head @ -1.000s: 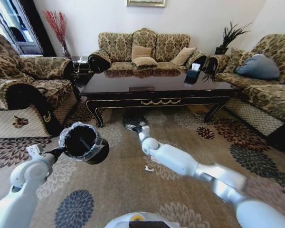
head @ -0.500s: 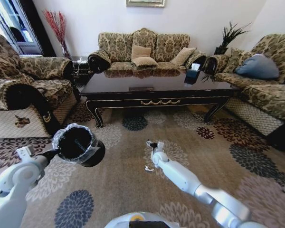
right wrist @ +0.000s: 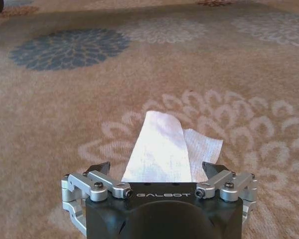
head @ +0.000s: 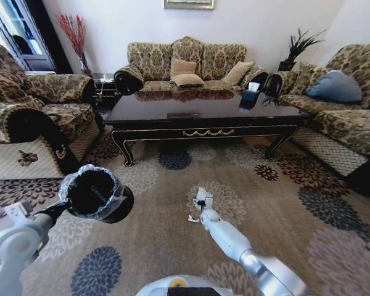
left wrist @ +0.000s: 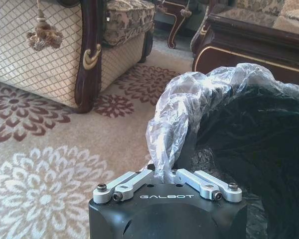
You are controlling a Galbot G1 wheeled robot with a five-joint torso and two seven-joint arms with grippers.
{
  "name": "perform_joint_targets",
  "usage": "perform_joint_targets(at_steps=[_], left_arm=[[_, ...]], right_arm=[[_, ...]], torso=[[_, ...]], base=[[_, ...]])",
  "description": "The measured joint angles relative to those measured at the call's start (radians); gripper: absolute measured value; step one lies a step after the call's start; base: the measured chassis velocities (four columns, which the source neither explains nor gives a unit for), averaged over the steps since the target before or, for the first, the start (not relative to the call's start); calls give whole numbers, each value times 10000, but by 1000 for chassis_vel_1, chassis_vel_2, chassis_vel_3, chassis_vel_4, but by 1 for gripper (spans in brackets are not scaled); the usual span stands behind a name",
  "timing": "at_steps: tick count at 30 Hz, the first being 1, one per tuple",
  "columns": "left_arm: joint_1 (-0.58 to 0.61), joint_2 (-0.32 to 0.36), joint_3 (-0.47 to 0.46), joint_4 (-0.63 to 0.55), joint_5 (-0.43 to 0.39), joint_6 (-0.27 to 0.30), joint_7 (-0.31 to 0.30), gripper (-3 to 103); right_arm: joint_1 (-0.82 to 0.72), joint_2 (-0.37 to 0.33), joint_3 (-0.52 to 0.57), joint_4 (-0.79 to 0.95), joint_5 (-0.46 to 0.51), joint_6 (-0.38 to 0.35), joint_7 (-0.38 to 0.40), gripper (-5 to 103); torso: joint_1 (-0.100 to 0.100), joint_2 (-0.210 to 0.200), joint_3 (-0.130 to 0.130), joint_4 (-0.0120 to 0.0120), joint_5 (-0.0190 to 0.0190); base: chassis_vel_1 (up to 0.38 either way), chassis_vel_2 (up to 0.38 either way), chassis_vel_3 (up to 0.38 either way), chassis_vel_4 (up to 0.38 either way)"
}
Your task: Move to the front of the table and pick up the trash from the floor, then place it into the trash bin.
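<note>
- White paper trash lies flat on the floor between the spread fingers of my right tool; its long axis runs straight away from the tool, toward the coffee table.
- My right tool hangs low over a cream flower medallion, gripping nothing; a small white scrap lies just beside the arm.
- My left tool is pinched on the clear liner at the rim of the black trash bin, holding it above the carpet with its mouth tilted up toward me.
- What lies inside the bin I cannot tell.
</note>
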Motion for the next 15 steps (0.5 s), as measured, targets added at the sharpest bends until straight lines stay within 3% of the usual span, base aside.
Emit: perform_joint_targets(at_steps=[3,4,9,10,13,15], left_arm=[[78,-82,-8,-99,51,0,0,2],[131,-149,-16,-176,85,0,1,2],[220,-221,-46,-265,142,0,5,2],[254,-224,-60,-287,151,0,6,2],[277,-221,-78,-298,151,0,9,2],[291,-163,-102,-300,152,0,11,2]], right_arm=[[38,71,32,-186,-113,41,-100,102],[66,112,32,-274,-150,43,-142,95],[82,152,-36,-408,-320,-24,-161,85],[82,157,-55,-465,-453,-49,-161,74],[82,162,-61,-515,-559,-69,-161,68],[81,172,-68,-577,-673,-150,-146,57]], torso=[[0,0,0,0,0],[0,0,0,0,0],[1,1,1,0,0],[0,0,1,0,0],[0,0,1,0,0],[0,0,1,0,0]], base=[[0,0,0,0],[0,0,0,0],[0,0,0,0],[0,0,0,0],[0,0,0,0],[0,0,0,0]])
